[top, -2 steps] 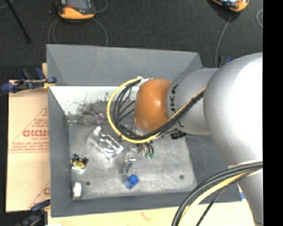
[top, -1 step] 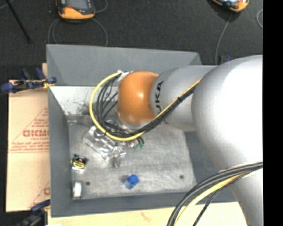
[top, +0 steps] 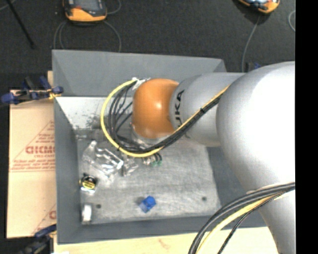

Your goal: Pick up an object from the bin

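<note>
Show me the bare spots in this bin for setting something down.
Barest: the bin floor right of the blue piece and green piece, up to the right wall. A smaller gap lies between the blue piece and the white piece. Crowded: the left, with clear plastic and a yellow-black disc.

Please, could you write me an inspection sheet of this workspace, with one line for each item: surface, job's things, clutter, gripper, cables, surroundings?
surface: grey bin floor, dark specks near its upper left corner.
job's things: crumpled clear plastic piece and small green thing, both at the wrist's lower edge.
clutter: black and yellow round thing, white thing and blue thing, lying apart on the floor.
grippers: gripper mostly hidden under the orange wrist cover, above the floor's upper middle.
cables: black bundle and yellow cable loop beside the wrist.
surroundings: orange and black device beyond the bin's far wall.
</note>
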Robot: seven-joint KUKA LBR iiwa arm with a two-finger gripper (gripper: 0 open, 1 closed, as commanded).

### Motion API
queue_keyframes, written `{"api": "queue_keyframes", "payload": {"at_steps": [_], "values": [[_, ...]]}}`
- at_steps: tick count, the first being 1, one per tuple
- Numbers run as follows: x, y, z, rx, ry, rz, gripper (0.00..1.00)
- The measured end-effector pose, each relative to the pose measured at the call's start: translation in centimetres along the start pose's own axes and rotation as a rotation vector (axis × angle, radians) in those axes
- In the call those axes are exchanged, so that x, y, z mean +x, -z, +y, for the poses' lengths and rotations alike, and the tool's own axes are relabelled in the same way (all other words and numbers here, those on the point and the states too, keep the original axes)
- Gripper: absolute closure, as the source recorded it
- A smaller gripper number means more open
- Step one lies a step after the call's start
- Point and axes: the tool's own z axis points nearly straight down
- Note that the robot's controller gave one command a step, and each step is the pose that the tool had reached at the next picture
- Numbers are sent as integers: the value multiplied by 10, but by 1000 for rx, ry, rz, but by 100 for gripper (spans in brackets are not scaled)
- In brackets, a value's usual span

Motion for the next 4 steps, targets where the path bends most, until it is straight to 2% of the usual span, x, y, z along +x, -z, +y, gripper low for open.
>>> {"api": "queue_keyframes", "payload": {"at_steps": [1,2,3,4], "values": [[-5,-1,-26,-10,-57,2,100],[-3,-4,-27,-7,-55,8,0],[-17,5,31,-4,96,6,0],[-15,4,27,-1,91,16,100]]}}
